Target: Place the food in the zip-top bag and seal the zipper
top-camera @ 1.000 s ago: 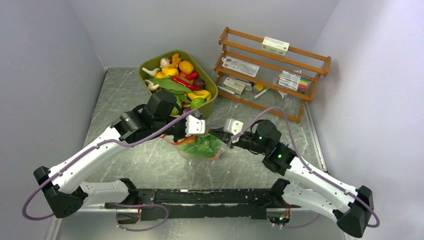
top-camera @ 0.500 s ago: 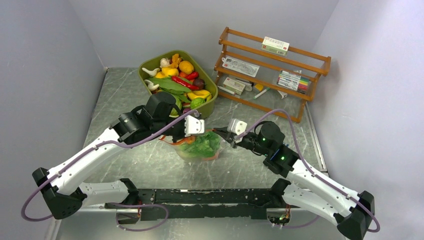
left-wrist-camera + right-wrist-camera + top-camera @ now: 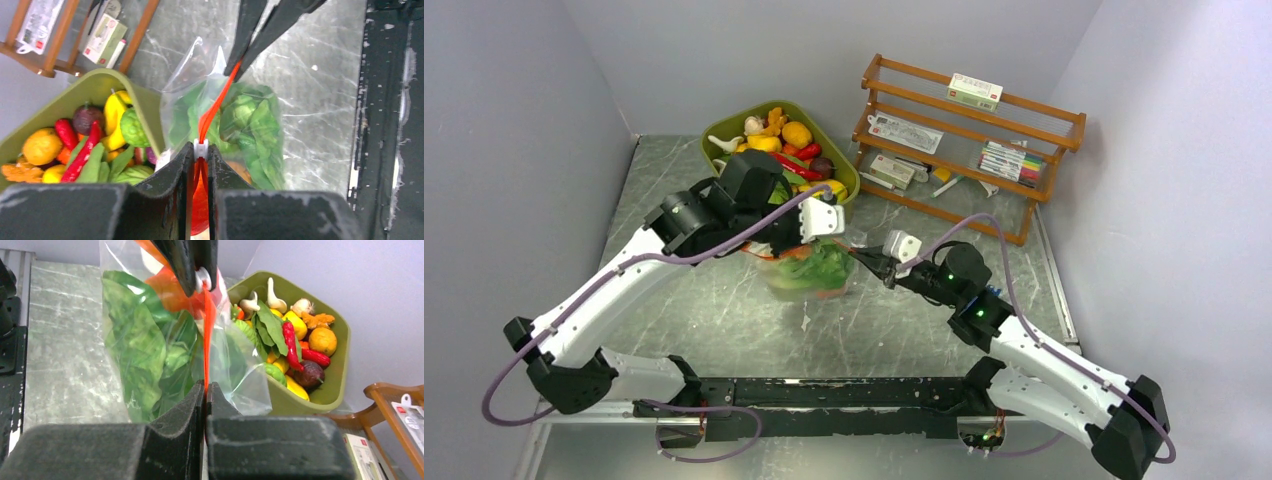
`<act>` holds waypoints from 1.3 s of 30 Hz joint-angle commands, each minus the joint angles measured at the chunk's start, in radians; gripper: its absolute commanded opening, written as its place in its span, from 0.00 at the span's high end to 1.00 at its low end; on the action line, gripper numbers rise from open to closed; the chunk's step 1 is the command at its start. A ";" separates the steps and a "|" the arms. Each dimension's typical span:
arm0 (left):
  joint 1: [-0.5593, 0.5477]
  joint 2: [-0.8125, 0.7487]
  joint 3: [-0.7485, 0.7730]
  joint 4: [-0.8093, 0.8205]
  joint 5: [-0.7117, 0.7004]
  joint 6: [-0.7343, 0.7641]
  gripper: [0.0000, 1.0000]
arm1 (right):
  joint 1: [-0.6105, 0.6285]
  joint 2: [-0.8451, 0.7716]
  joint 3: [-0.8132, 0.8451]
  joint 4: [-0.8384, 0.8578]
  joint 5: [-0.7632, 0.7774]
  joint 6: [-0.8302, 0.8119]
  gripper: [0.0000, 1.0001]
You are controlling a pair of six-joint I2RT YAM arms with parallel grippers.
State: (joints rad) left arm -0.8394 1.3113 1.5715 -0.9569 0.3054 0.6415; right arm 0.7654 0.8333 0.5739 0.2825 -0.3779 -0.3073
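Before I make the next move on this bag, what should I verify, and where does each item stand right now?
1. The left gripper is shut on the zipper at its white slider: ok.
2. The right gripper is shut on the zipper's other end: ok.
3. The zipper is stretched straight between the two grips: ok.
4. The lettuce is inside the zip-top bag: ok.
5. The zipper is pressed shut along its whole length: cannot tell.
6. The bag is apart from the olive-green tub: cannot tell; they overlap in the left wrist view.
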 commanded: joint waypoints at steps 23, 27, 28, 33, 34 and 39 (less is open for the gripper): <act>0.004 -0.039 -0.275 0.289 0.225 -0.121 0.93 | -0.026 0.037 0.104 -0.302 -0.201 -0.224 0.43; 0.002 -0.046 -0.268 0.291 0.237 -0.120 0.93 | 0.021 0.122 0.173 -0.342 -0.164 -0.277 0.40; 0.003 -0.051 -0.269 0.295 0.237 -0.120 0.93 | 0.032 0.140 0.185 -0.354 -0.157 -0.289 0.40; 0.003 -0.056 -0.286 0.303 0.253 -0.120 0.93 | 0.044 0.188 0.188 -0.278 -0.143 -0.280 0.86; 0.002 -0.058 -0.291 0.301 0.252 -0.118 0.93 | 0.044 0.185 0.176 -0.245 -0.124 -0.268 1.00; 0.003 -0.108 -0.328 0.293 0.223 -0.123 0.93 | 0.043 0.123 0.077 -0.091 -0.031 -0.199 1.00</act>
State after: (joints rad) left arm -0.8318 1.2640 1.2648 -0.7101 0.4950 0.5232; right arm 0.8074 1.0061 0.7181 0.0315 -0.5106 -0.5560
